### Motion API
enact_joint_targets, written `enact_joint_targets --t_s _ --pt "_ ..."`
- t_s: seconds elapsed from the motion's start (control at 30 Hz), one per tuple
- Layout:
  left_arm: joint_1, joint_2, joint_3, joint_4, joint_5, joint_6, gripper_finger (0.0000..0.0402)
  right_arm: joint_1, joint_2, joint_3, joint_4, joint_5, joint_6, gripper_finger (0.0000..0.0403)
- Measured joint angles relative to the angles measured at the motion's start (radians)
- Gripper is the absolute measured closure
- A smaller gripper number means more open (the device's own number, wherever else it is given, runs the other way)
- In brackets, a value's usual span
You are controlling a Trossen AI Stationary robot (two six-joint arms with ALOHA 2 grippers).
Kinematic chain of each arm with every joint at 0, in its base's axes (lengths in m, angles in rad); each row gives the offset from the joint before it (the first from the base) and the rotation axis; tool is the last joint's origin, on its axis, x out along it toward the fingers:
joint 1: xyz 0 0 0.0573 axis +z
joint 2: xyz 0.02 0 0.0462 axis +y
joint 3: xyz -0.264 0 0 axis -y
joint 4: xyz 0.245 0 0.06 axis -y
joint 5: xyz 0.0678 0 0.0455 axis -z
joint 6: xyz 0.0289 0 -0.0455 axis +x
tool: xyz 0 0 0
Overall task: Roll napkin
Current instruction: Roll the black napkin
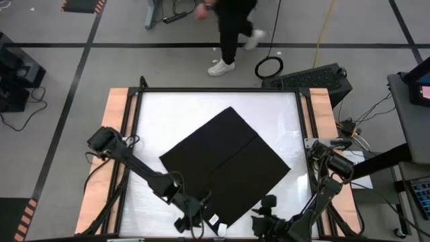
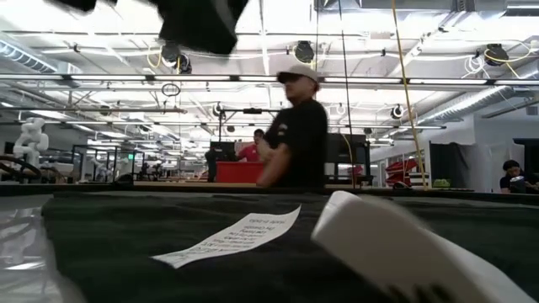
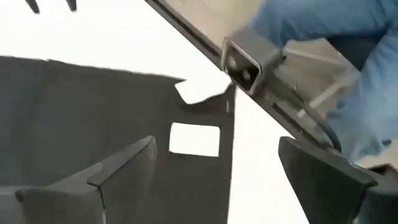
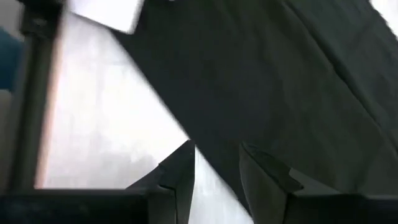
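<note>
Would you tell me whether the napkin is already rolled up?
No, in the high view the napkin lies spread flat on the table as a tilted square.

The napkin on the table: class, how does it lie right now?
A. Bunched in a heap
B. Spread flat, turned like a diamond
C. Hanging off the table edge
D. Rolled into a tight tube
B: in the high view the napkin lies flat and unrolled on the white table, its corners pointing diamond-wise, its white tag at the near corner.
</note>
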Motion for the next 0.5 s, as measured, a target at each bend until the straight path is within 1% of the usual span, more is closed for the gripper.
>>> enact_joint_targets --t_s 0.17,0.23,0.33,0.43,0.5 --pt "-0.001 0.065 0.0 0.109 0.057 -0.002 0.0056 -0.07 0.0 0.0 0.187 -0.076 -0.222 0.0287" --pt "0.005 0.08 0.0 0.113 0.061 0.0 0.0056 -0.099 0.0 0.0 0.216 -0.105 -0.285 0.0287" --pt "0.032 0.099 0.0 0.055 0.06 -0.001 0.0056 -0.139 0.0 0.0 0.211 -0.128 -0.334 0.0287" --pt "0.063 0.118 0.0 -0.063 0.037 -0.003 0.0056 -0.179 0.0 0.0 0.209 -0.127 -0.377 0.0287" --pt "0.08 0.123 -0.001 -0.104 0.038 -0.011 0.0056 -0.203 0.0 0.0 0.209 -0.127 -0.4 0.0287"
